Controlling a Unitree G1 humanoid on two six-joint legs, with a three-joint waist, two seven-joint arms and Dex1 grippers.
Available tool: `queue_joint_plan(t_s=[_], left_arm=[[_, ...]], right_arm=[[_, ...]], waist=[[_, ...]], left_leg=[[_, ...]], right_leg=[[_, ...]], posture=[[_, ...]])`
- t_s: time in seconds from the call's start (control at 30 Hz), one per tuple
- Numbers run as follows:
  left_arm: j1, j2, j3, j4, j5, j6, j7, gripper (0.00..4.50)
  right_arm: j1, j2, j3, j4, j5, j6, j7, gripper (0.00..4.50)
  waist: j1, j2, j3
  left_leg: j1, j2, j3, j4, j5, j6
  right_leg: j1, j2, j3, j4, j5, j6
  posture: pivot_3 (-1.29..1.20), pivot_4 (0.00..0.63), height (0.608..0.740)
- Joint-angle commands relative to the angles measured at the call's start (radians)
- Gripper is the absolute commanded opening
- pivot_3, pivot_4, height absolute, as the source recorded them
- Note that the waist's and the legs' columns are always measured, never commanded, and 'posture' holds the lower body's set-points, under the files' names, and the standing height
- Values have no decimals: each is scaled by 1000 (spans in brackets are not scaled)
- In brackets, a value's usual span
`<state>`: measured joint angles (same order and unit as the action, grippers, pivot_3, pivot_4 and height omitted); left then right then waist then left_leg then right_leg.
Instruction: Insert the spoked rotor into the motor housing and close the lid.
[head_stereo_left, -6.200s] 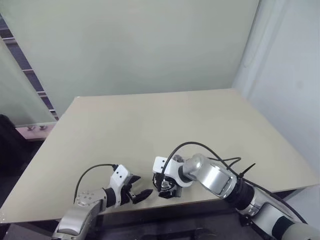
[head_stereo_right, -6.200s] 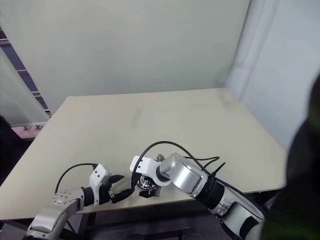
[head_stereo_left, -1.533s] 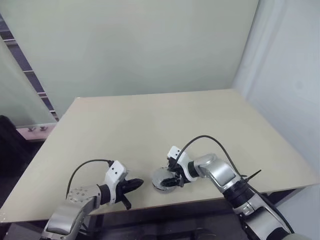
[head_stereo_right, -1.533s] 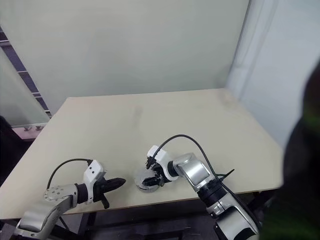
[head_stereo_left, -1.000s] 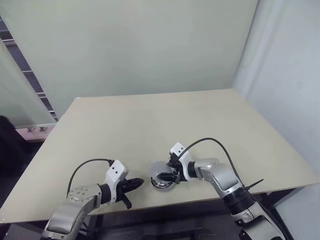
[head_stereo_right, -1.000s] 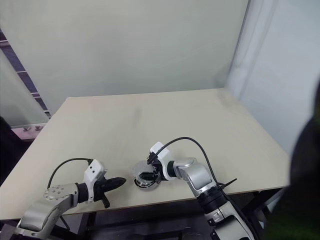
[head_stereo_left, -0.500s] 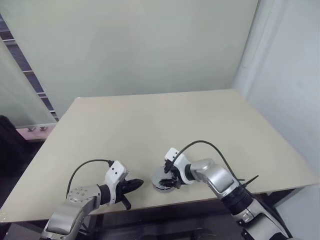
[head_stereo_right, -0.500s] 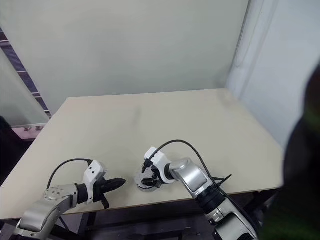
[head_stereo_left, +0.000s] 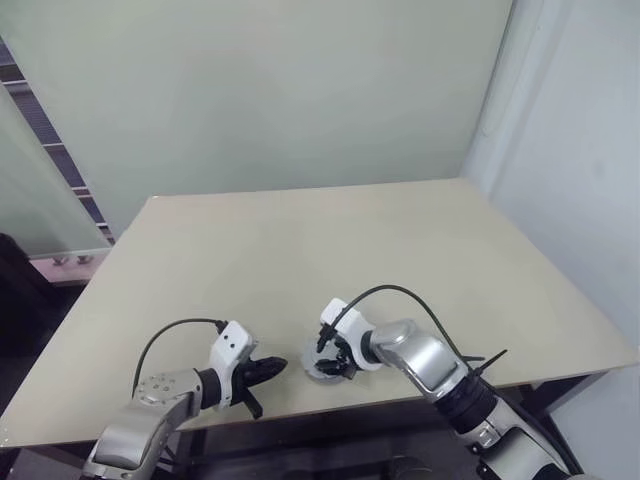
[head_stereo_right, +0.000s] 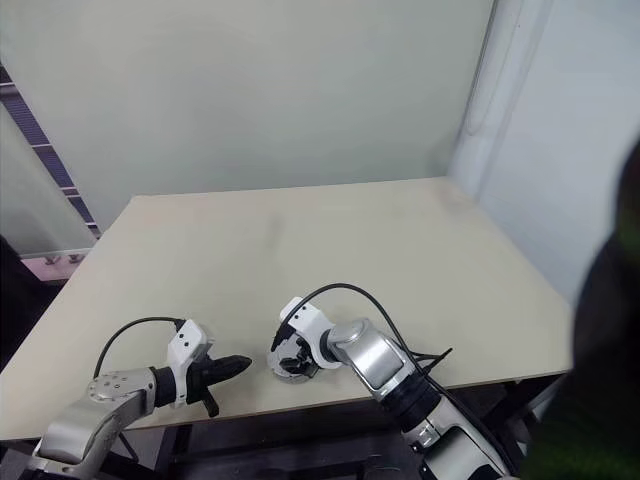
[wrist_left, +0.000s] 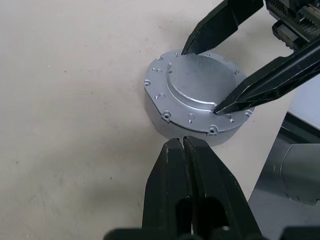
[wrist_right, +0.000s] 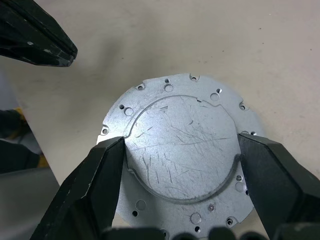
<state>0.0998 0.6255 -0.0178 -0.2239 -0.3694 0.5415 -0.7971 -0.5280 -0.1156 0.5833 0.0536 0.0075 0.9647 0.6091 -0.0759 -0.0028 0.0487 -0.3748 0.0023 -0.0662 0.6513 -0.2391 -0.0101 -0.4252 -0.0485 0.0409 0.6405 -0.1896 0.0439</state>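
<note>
Rolled further over since earlier, right gripper (wrist_right: 182, 145) spans one scratched silver lid (wrist_right: 182, 150), round with rim holes, capping motor housing (wrist_left: 200, 127) on beige tabletop (head_stereo_left: 300, 250); left gripper (wrist_left: 183, 150) closed, empty, beside it.

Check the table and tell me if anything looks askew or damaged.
Nothing looks askew. The lid sits flat on the motor housing; its face carries fine scratches. The right gripper straddles the lid's raised centre, and the left gripper is shut beside the housing.
</note>
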Motion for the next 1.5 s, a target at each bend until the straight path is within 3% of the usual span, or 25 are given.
queue_joint_plan(t_s=[0.03, 0.4, 0.7, 1.13, 1.47, 1.5], left_arm=[[-8, 0, 16, -32, -6, -11, 3, 0], [-46, -40, -16, -5, 20, -48, 18, 0], [-109, -103, -111, 140, 115, -136, 33, 0], [-156, -151, -151, 273, 170, -213, 16, 0], [-171, -159, -164, 302, 186, -226, -3, 0], [-171, -158, -165, 302, 187, -227, -5, 0]], right_arm=[[5, -7, 25, 9, -18, 23, -20, 3339], [-24, -40, 67, 27, -30, 24, 2, 3339], [-31, -56, 79, 27, -27, 28, 21, 3339], [-28, -76, 83, 5, -14, 37, 44, 3284], [-25, -65, -13, -14, 46, -4, 81, 3284], [-30, -65, -26, -19, 58, 1, 90, 3633]], waist=[[0, 0, 0], [1, 0, 0], [1, 0, 0], [5, 0, -1], [6, 1, -1], [6, 1, -1]], left_leg=[[0, 0, 0, 0, 0, 0], [1, 0, 0, 0, -2, -4], [0, 0, 0, 0, 0, 0], [0, -2, -1, 0, 0, 0], [-2, -3, -2, -1, 0, 0], [-2, -3, -2, -1, 0, 0]], right_leg=[[0, 0, 0, 0, 0, 0], [0, 0, -1, -1, 0, 0], [1, 0, -1, -1, 0, 0], [1, -1, 0, -2, 0, 0], [1, -2, 0, -2, 0, 0], [1, -2, 0, -2, 0, 0]], posture=[[0, 0, 740], [0, 0, 740], [0, 0, 740], [0, 0, 740], [0, 0, 740], [0, 0, 740]])
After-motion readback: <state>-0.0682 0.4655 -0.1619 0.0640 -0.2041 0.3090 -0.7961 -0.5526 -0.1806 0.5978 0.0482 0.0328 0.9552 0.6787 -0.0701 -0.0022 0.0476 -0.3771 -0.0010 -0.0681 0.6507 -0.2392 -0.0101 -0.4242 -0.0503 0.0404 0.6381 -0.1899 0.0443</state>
